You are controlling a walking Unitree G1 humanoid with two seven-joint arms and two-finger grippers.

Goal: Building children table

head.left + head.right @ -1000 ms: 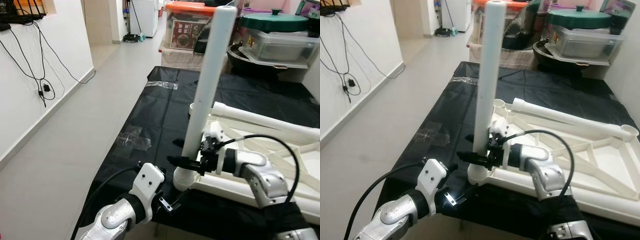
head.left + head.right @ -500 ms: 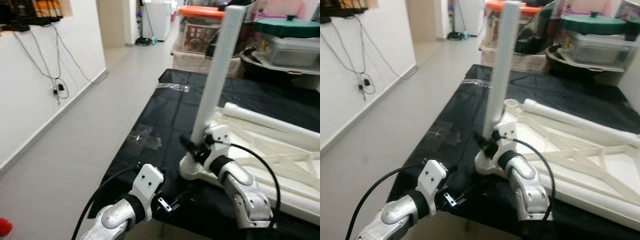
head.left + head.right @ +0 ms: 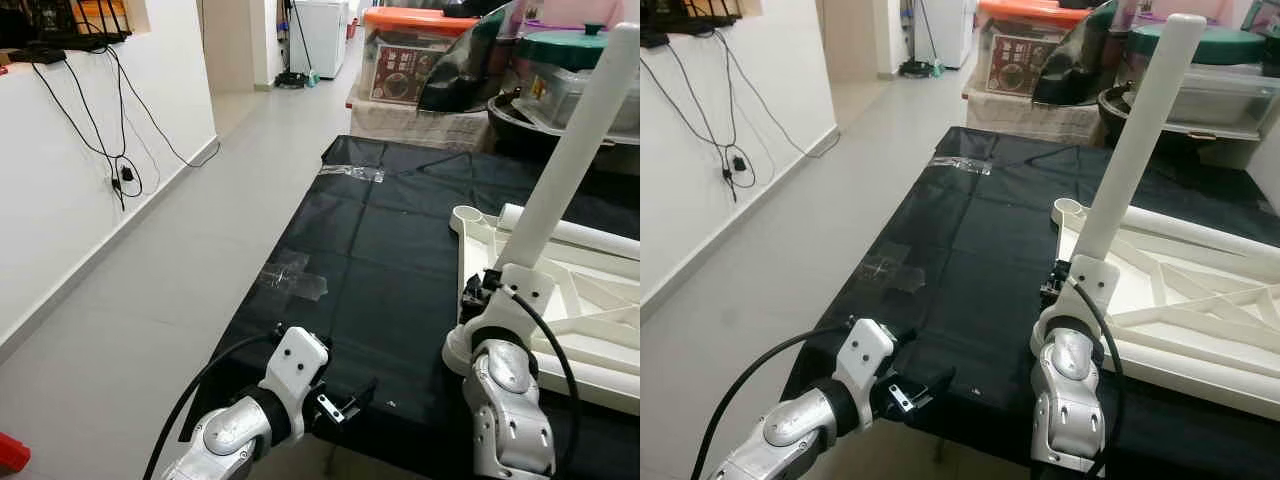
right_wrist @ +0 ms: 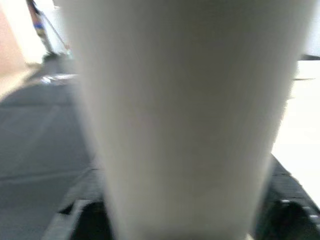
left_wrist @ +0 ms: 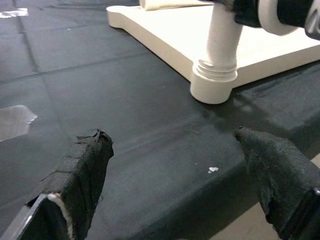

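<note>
An upturned white plastic tabletop (image 3: 600,325) lies on a black sheet (image 3: 390,240). A white table leg (image 3: 565,160) stands in its near corner socket (image 5: 214,85), leaning to the right. My right gripper (image 3: 478,292) is shut on the leg low down, just above the socket. In the right wrist view the leg (image 4: 185,115) sits between two dark fingers (image 4: 75,217). A second white leg (image 3: 1200,232) lies across the tabletop's far side. My left gripper (image 3: 348,403) hangs open at the sheet's near edge, left of the socket, with nothing between its fingers (image 5: 87,162).
A patch of clear tape (image 3: 292,277) is stuck on the sheet. Storage boxes with an orange lid (image 3: 415,55) and a green-lidded pot (image 3: 570,45) crowd the far end. A white wall with hanging cables (image 3: 115,120) runs along the left, beside bare grey floor (image 3: 190,260).
The camera has panned left, so the scene sits further right. My right forearm has swung from the leg's right side round to its near side, still gripping. The leg leans more.
</note>
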